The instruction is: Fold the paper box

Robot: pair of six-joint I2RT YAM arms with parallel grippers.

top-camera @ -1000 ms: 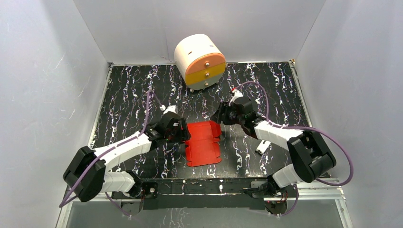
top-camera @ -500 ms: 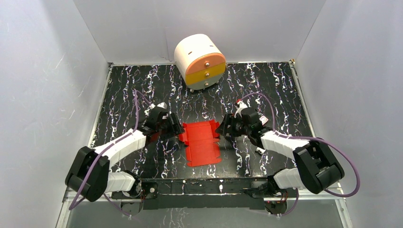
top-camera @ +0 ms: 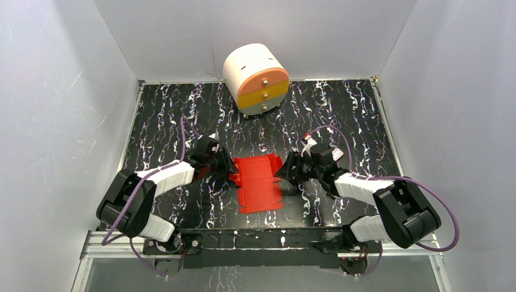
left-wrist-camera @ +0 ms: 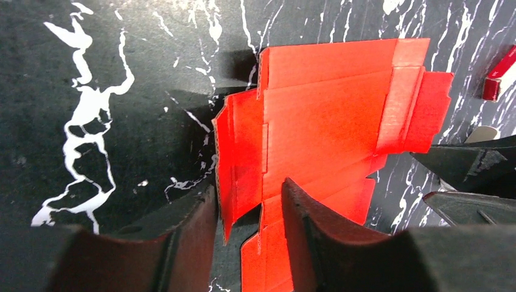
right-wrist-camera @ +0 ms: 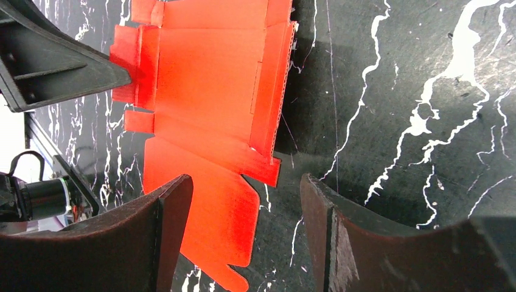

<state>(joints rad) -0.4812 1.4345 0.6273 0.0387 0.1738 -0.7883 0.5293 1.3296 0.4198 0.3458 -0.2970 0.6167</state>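
The paper box (top-camera: pixel 258 180) is a bright red flapped card sheet lying on the black marbled table, its left and right side flaps raised. My left gripper (top-camera: pixel 230 171) is at the sheet's left edge. In the left wrist view its jaws (left-wrist-camera: pixel 249 210) stand partly apart around the upright left flap of the paper box (left-wrist-camera: pixel 328 121), with a gap still showing. At the right edge, my right gripper (top-camera: pixel 284 173) is wide open; in the right wrist view (right-wrist-camera: pixel 246 204) one finger hangs over the paper box (right-wrist-camera: pixel 207 85) and the other over bare table.
A round white, orange and yellow drawer unit (top-camera: pixel 256 78) stands at the back centre. A small red-and-white packet (left-wrist-camera: pixel 500 76) lies right of the sheet. White walls enclose the table on three sides.
The left gripper drew back left, then returned to the left flap with its jaws narrower. The right gripper moved nearer and lower to the sheet's right edge.
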